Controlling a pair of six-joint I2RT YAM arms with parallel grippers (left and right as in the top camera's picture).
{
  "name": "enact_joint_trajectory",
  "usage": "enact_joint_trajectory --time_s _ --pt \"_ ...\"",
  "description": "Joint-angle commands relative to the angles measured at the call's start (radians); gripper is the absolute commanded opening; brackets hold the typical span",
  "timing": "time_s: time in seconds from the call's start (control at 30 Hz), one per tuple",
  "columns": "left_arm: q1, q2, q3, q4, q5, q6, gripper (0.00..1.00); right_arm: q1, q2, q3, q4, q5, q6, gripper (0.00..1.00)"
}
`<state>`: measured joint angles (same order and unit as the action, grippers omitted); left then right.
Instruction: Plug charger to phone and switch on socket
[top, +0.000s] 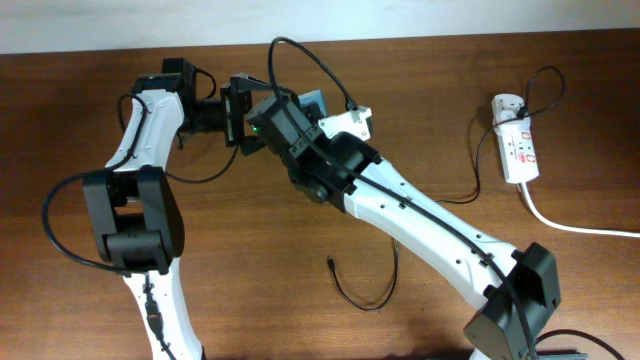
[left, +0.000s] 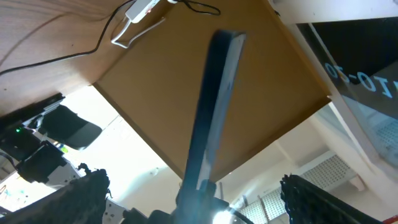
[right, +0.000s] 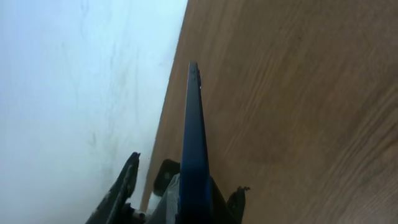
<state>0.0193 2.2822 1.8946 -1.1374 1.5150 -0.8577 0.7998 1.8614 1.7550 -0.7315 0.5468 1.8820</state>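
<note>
Right pincer (right: 186, 180): clamped on phone (right: 194, 118), which is held edge-up off the tabletop (right: 298, 93) near the far edge.
Left pincer (left: 193, 186): fingers wide apart, with the phone's end seemingly between them but not gripped.
Phone: rigid, slim, glass-faced. Likely slippery and fragile. Best taken across its long edges, port end left free.
Charger (top: 372, 302): limp, light cable, its tip lying loose mid-tabletop toward the near edge. Take hold just behind the connector.
Socket (top: 517, 150): far right corner.
</note>
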Motion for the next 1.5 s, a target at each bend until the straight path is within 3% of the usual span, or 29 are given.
enact_joint_trajectory --time_s 0.0,0.2,0.27,0.33,0.4,0.6,0.93,1.33,1.43,1.47 --pt "0.002 0.003 0.019 -0.001 0.016 -0.029 0.89 -0.002 -0.021 0.032 0.006 -0.008 0.050 0.04" --pt "-0.032 0.003 0.019 -0.001 0.058 -0.033 0.83 -0.002 0.015 0.032 0.014 -0.021 0.117 0.04" --pt "-0.032 0.003 0.019 -0.001 0.058 -0.032 0.73 -0.002 0.015 0.032 0.027 -0.020 0.117 0.04" --pt "-0.032 0.003 0.019 -0.001 0.059 -0.032 0.69 -0.002 0.015 0.031 0.032 -0.020 0.117 0.04" --pt "-0.032 0.003 0.019 -0.001 0.059 -0.033 0.57 -0.002 0.015 0.031 0.032 -0.020 0.117 0.04" --pt "-0.032 0.003 0.019 -0.004 0.059 -0.032 0.49 -0.001 0.015 0.031 0.035 -0.021 0.117 0.04" --pt "-0.032 0.003 0.019 -0.018 0.059 -0.033 0.45 -0.001 0.022 0.031 0.058 -0.039 0.117 0.04" --pt "-0.032 0.003 0.019 -0.021 0.059 -0.033 0.25 -0.002 0.035 0.031 0.071 -0.039 0.116 0.05" --pt "-0.032 0.003 0.019 -0.021 0.058 -0.032 0.33 -0.001 0.035 0.031 0.075 -0.043 0.116 0.05" --pt "-0.032 0.003 0.019 -0.021 0.057 -0.032 0.30 -0.001 0.035 0.031 0.075 -0.043 0.116 0.05"
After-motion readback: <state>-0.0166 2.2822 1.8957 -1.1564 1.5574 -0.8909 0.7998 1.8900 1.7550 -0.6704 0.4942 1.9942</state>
